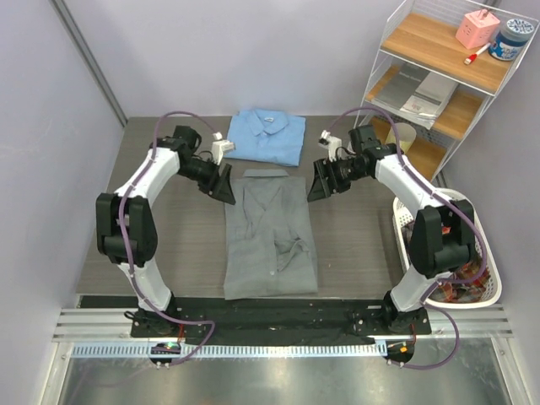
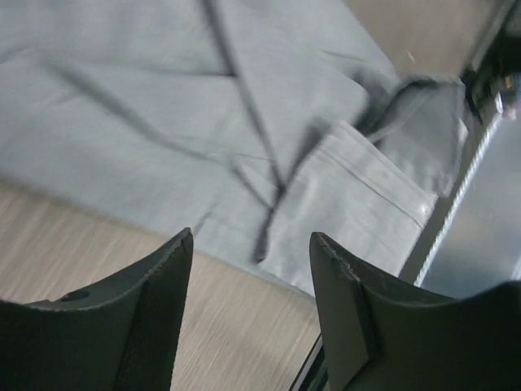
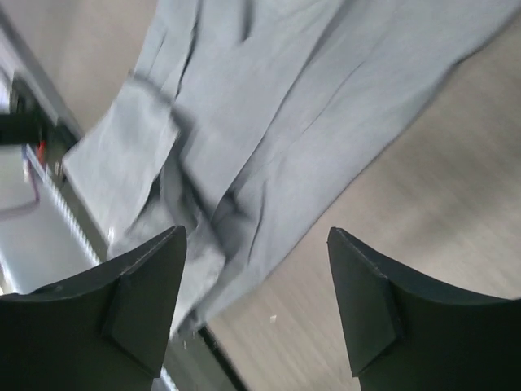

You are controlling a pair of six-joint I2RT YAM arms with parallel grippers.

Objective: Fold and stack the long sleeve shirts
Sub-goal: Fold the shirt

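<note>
The wood-grain surface (image 1: 354, 245) takes up the middle of the top view. There's a white wire rack (image 1: 422, 34) with wooden shelves off at 2 o'clock and a white laundry basket (image 1: 496, 283) at about 4 o'clock, just off the surface's right side.

The grey shirt (image 1: 270, 236) sits dead centre, folded in lengthwise to a long rectangle. Its collar is at the 12 o'clock end and its hem is down by the arm bases at 6, and it's a bit rumpled toward the 5 o'clock corner. The light blue shirt (image 1: 268, 135) is at 12 o'clock from it, folded into a compact square with the collar showing. It's just beside the grey collar, and I can't tell if they actually touch.

The left hand (image 1: 224, 184) is at the grey shirt's 10 o'clock corner and the right hand (image 1: 323, 179) is at its 2 o'clock corner. In both wrist views the fingers are spread apart with nothing between them, just grey cloth and bare surface beyond, so neither hand is gripping anything.
</note>
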